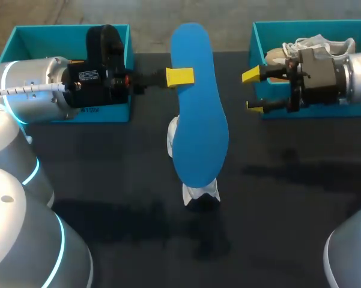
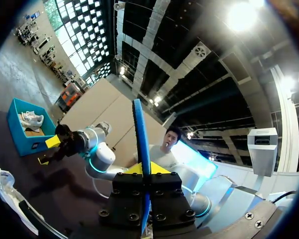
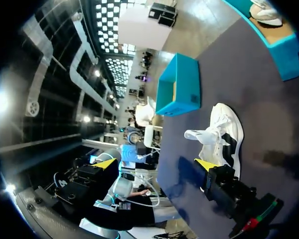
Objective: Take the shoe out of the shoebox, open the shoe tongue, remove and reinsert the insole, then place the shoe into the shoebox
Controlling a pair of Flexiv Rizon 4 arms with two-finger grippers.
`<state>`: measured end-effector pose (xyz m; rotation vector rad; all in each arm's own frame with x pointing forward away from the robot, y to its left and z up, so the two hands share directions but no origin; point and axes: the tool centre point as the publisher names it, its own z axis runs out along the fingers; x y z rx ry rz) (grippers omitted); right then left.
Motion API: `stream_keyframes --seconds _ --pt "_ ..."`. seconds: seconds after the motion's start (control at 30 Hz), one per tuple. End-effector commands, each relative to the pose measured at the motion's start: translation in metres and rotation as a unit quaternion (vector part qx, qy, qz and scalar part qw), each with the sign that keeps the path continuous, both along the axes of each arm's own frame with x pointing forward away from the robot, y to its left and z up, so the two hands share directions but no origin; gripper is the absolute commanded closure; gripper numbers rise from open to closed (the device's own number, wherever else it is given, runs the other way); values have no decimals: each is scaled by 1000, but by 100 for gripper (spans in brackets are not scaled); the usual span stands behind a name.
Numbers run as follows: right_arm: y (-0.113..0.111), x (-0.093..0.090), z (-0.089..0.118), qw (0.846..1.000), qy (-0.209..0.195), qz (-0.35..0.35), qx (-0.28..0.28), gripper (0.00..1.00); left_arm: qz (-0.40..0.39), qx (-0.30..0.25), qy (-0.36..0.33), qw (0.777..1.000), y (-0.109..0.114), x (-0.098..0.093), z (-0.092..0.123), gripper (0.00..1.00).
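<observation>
My left gripper point(image 1: 180, 76) is shut on a blue insole point(image 1: 196, 114) and holds it flat in the air over the middle of the table. In the left wrist view the insole point(image 2: 141, 139) stands edge-on, pinched in my left gripper point(image 2: 142, 170). Beneath it lies the white shoe point(image 1: 199, 193) on the black table, mostly hidden; it also shows as the shoe point(image 3: 221, 135) ahead of my right gripper point(image 3: 155, 164). My right gripper point(image 1: 253, 90) stands open and empty in front of the right shoebox point(image 1: 261, 36), to the right of the insole.
A teal shoebox point(image 1: 54, 37) stands at the back left behind my left wrist. The right teal box holds another white shoe point(image 1: 321, 45). The black table point(image 1: 126, 180) stretches in front of both boxes.
</observation>
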<state>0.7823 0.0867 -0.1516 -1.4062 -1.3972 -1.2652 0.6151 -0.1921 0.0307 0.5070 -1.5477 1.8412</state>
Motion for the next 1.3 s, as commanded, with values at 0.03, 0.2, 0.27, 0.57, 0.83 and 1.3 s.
stream_keyframes --seconds 0.03,0.2,0.27,0.57,0.83,1.3 --pt "-4 -4 -3 1000 -4 -16 12 0 0 -1 0 1000 -3 1 -1 100" --pt "-4 -4 -3 1000 -4 -16 12 0 0 -1 0 1000 -3 1 -1 100" --pt "-4 -4 -3 1000 -4 -16 12 0 0 -1 0 1000 -3 1 -1 100" --pt "-4 -4 -3 1000 -4 -16 12 0 0 -1 0 1000 -3 1 -1 100" --pt "-4 -4 -3 1000 -4 -16 12 0 -2 -1 -81 997 1 9 -8 100" --pt "-4 -4 -3 1000 -4 -16 12 0 2 52 -518 854 21 52 -42 100"
